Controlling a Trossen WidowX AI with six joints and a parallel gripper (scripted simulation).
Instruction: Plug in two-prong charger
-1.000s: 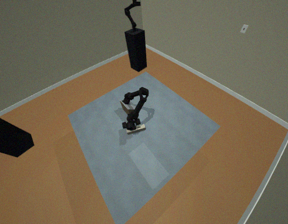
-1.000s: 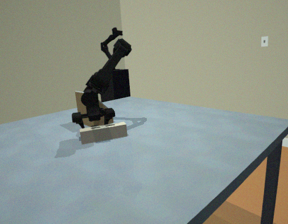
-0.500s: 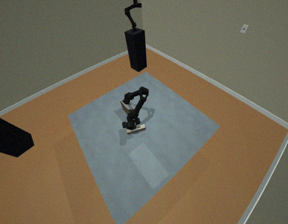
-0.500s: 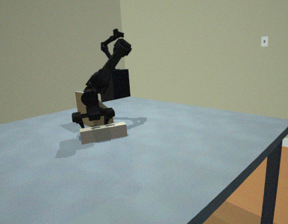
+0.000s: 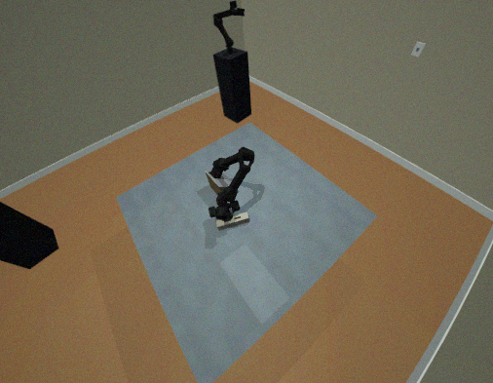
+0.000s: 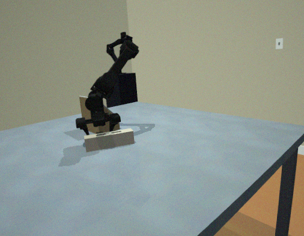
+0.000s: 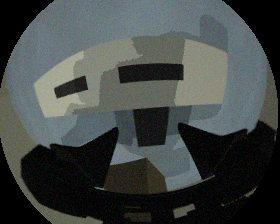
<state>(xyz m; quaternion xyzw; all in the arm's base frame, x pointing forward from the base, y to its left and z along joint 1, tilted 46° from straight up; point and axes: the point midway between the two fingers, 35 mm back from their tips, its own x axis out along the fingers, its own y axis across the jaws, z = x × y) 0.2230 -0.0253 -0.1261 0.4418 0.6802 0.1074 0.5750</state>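
The cream power strip (image 5: 234,224) (image 6: 110,143) (image 7: 205,75) lies on the blue table top. Its upper face has two dark slots, one near the middle (image 7: 151,73) and one toward the left end (image 7: 71,87) in the wrist view. My gripper (image 5: 224,216) (image 6: 98,132) (image 7: 148,128) is open, low beside the strip on the arm's side. A small dark block, apparently the charger (image 7: 151,134), shows between the spread fingertips at the strip's near edge, not gripped. Its prongs are not visible. In the top and exterior views the gripper and strip hide it.
A tan, upright board (image 5: 212,182) (image 6: 85,111) stands close behind the gripper, beside the arm. A brown block (image 7: 127,175) shows below the fingers in the wrist view. A black pedestal (image 5: 233,86) (image 6: 128,89) with another arm stands beyond the table.
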